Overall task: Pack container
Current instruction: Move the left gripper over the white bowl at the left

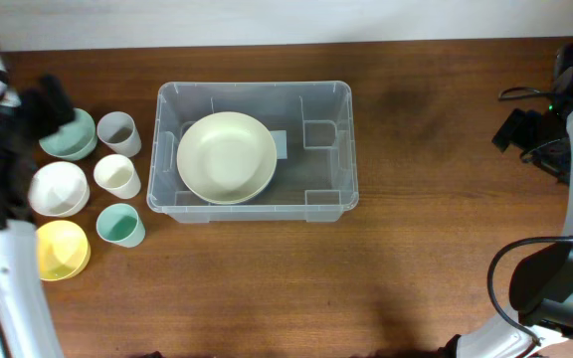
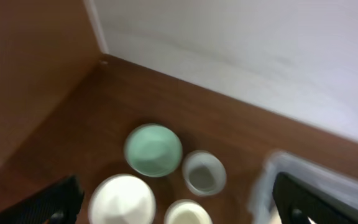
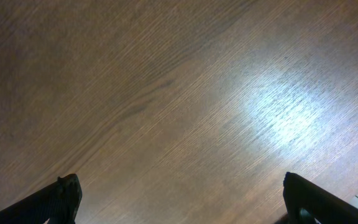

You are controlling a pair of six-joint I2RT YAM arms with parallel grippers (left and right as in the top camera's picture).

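Note:
The container [image 1: 318,161], a large clear bin, stands in the middle of the table and holds a pale cream bowl [image 1: 227,157]. Its blurred corner shows in the left wrist view [image 2: 272,180]. My left gripper [image 1: 50,102] hovers open and empty over the dishes left of the bin. In the left wrist view [image 2: 179,208] it is above a green bowl [image 2: 153,150], a grey cup [image 2: 203,173], a white bowl [image 2: 122,200] and a cream cup [image 2: 188,214]. My right gripper [image 1: 521,129] is open and empty over bare wood at the far right, as the right wrist view [image 3: 179,199] shows.
Left of the bin stand the green bowl [image 1: 68,136], grey cup [image 1: 117,132], cream cup [image 1: 116,176], white bowl [image 1: 59,188], a teal cup [image 1: 120,225] and a yellow bowl [image 1: 62,249]. A white wall [image 2: 260,56] runs behind the table.

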